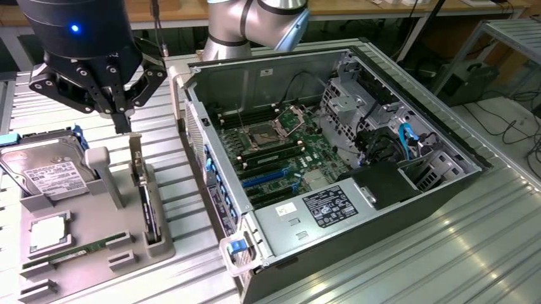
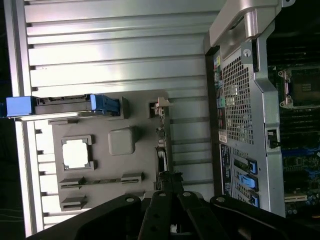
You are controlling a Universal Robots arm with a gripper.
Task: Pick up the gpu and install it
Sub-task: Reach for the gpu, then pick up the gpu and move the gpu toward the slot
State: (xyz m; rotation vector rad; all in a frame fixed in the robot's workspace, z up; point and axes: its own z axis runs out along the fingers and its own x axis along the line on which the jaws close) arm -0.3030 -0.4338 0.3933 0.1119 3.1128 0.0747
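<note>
Gpu (image 1: 149, 212) between hard drive (image 1: 44, 170) and tower (image 1: 253, 79)

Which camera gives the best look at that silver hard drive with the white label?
The exterior view. There the hard drive sits tilted in the gray holder with its labelled face toward the camera. The wrist view sees the hard drive edge-on from above, between blue rails, so the label is hidden.

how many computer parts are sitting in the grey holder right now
4: hard drive at the far end, processor chip and RAM stick nearer the camera, gpu standing on edge along the side facing the computer case. None looks hidden.
</note>
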